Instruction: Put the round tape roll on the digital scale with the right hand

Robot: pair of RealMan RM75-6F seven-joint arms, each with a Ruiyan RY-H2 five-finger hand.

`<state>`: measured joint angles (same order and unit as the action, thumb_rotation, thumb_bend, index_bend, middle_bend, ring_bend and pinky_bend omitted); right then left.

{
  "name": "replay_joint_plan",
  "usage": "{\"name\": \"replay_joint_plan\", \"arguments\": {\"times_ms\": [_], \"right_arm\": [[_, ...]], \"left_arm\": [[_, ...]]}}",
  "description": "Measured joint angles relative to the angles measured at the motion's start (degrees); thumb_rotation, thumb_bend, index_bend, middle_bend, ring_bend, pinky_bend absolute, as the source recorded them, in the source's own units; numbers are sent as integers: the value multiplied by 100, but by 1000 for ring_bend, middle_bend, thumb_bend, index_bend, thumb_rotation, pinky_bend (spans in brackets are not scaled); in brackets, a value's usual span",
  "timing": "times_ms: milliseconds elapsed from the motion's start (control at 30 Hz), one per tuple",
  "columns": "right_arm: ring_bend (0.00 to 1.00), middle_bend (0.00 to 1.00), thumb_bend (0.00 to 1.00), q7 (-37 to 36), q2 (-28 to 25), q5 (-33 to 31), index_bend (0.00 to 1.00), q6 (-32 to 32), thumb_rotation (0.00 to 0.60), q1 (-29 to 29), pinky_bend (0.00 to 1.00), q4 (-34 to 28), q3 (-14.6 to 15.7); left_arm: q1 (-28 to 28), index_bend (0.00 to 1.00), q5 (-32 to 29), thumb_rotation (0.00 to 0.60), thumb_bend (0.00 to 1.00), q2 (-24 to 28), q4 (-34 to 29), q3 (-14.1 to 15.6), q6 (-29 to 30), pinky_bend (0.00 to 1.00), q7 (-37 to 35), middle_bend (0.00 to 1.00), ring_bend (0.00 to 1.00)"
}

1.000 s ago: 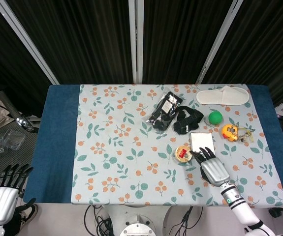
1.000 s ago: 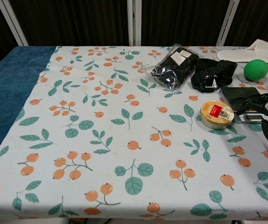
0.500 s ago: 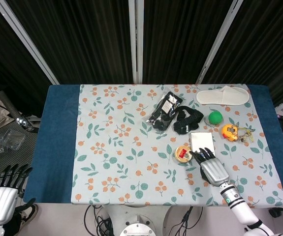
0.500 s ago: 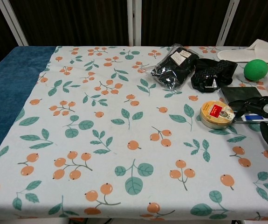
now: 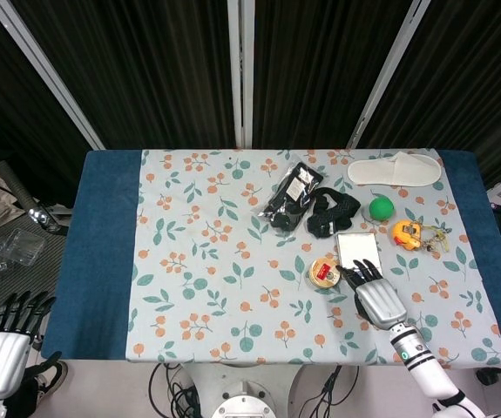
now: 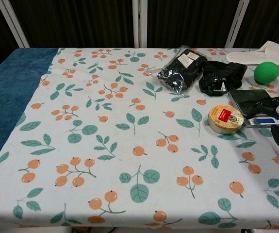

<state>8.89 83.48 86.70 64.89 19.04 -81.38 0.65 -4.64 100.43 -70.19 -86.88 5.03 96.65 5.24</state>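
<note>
Table's got a blue cloth (image 5: 106, 252) with a white fruit-and-leaf print sheet (image 5: 224, 261) laid over most of it, and behind it there's a dark curtain (image 5: 163, 70) with pale slanted poles (image 5: 45, 74) in front. Down at the left on the floor side there's some clear plastic (image 5: 6, 248) and a black bar. The tape (image 5: 323, 272) sits flat on the sheet, right of center, red label face up, so its axis points straight up and there's really no long side to speak of since it's round. It's just left of the scale (image 5: 357, 252), which lies flat with its long side running near-to-far and the display end nearest the robot; in the chest view they look close but not clearly touching. The right hand (image 5: 374, 292) is palm down over the near right part of the scale, fingers (image 5: 355, 272) stretched out and a bit spread, holding nothing, tips just right of the tape. The left hand (image 5: 6, 335) hangs off the table at the near left, fingers straight and apart, nothing in it. Farther back: a black packet (image 5: 290, 197), a black strap (image 5: 332, 212), a green ball (image 5: 381, 207), a white slipper (image 5: 394, 170) and an orange tape measure (image 5: 407, 233).
</note>
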Motion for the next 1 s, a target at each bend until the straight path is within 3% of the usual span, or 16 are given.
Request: {"name": "replay_joint_plan", "arguments": {"times_ms": [100, 200, 333, 633, 800, 1000], "right_arm": [[0, 118, 259, -53, 42, 207, 0, 401, 600, -32, 0, 49, -52], [0, 68, 114, 8, 84, 268, 0, 586, 600, -11, 0, 60, -150], [0, 8, 31, 418, 78, 53, 0, 218, 600, 160, 0, -88, -286], [0, 10, 33, 2190, 34, -1413, 0, -1102, 600, 857, 0, -636, -636], [21, 111, 110, 2577, 131, -2019, 1, -1444, 600, 1237, 0, -766, -774], [114, 175, 222, 2801, 280, -2338, 79, -1460, 600, 1413, 0, -762, -769]], "left_arm": [[5, 141, 11, 600, 96, -2, -3, 1, -2, 31, -2, 84, 0], [6, 141, 4, 600, 96, -8, -2, -3, -10, 30, 24, 84, 0], [3, 141, 11, 600, 97, -9, -19, -3, 0, 30, 41, 85, 0], [-47, 144, -49, 600, 97, 23, 8, -1, 45, 30, -48, 85, 0], [-50, 144, -50, 600, 96, 32, 35, -3, 59, 31, -116, 85, 0], [-59, 145, -58, 600, 96, 33, 58, -2, 65, 31, -157, 85, 0]]}}
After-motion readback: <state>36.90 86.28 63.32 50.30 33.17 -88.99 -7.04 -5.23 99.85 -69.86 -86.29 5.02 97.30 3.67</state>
